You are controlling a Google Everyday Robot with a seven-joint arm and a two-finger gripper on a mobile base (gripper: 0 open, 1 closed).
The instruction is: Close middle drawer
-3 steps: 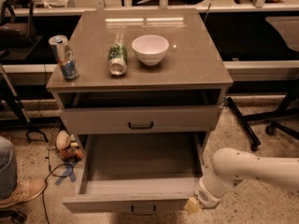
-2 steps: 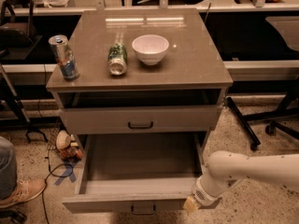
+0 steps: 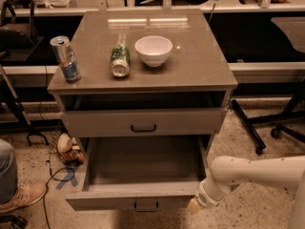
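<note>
The middle drawer is pulled far out below the cabinet's top drawer. It is grey-beige and empty, and its low front carries a small dark bar handle. My gripper is at the end of the white arm, which comes in from the right. The gripper sits low, right at the drawer front's right corner, and I cannot tell whether it touches it. The lowest drawer is hidden under the open one.
On the cabinet top stand a soda can, another can lying on its side and a white bowl. A person's shoe and cables lie on the floor at left. Chair legs stand at right.
My arm and gripper have shifted slightly left, closer to the drawer front's right corner. The drawer has moved in slightly.
</note>
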